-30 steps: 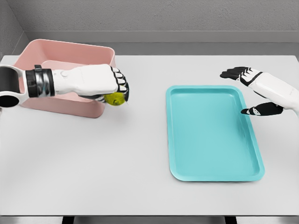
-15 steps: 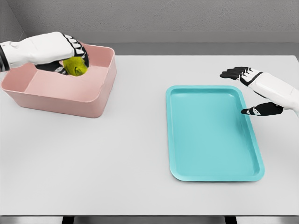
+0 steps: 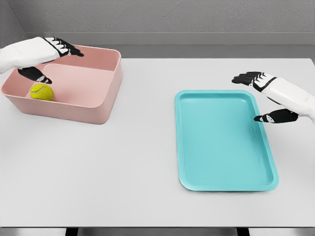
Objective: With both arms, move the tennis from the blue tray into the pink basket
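A white tabletop point(image 3: 123, 162) under a grey wall carries the pink basket point(image 3: 106, 93) at 10 o'clock and the blue tray point(image 3: 224, 142) at 3 o'clock. Half a second ago the left hand point(image 3: 42, 59) gripped the tennis ball point(image 3: 42, 92); now its fingers are spread and the ball lies in the basket, just below its thumb. The right hand point(image 3: 268, 96) hovers released beside the tray's far right corner, unchanged. No writing is legible.

white table point(image 3: 123, 162), pink basket point(image 3: 93, 110), blue tray point(image 3: 224, 142)
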